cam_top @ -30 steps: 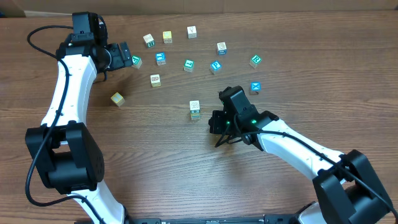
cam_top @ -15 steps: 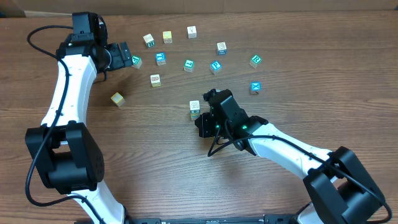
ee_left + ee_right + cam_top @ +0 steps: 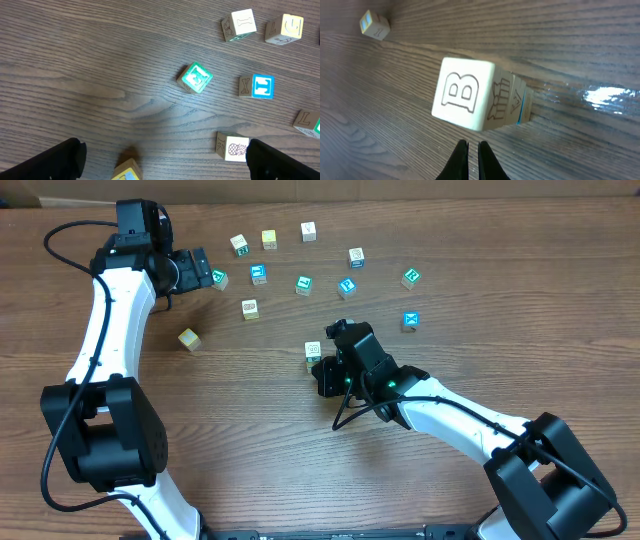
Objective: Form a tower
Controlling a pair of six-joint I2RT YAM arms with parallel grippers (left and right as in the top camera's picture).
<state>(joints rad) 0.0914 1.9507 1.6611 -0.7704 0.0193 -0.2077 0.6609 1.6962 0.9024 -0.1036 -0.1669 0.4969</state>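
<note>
Tower (image 3: 313, 355), "B" on top cube, on brown wood-grain table (image 3: 250, 440); R gripper (image 3: 469, 152) at its 4 o'clock, jaws pinched together; L gripper (image 3: 162, 161) jaws wide.

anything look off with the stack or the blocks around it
Slightly. In the right wrist view the tower looks uneven: cubes under the B-faced top one peek out on one side, though the angle may exaggerate it. The shut right gripper sits close beside it.

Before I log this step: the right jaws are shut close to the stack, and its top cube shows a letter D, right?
No. The stack has a B on its top cube, not a D; the right wrist view shows it. The right jaws are shut close to it.
</note>
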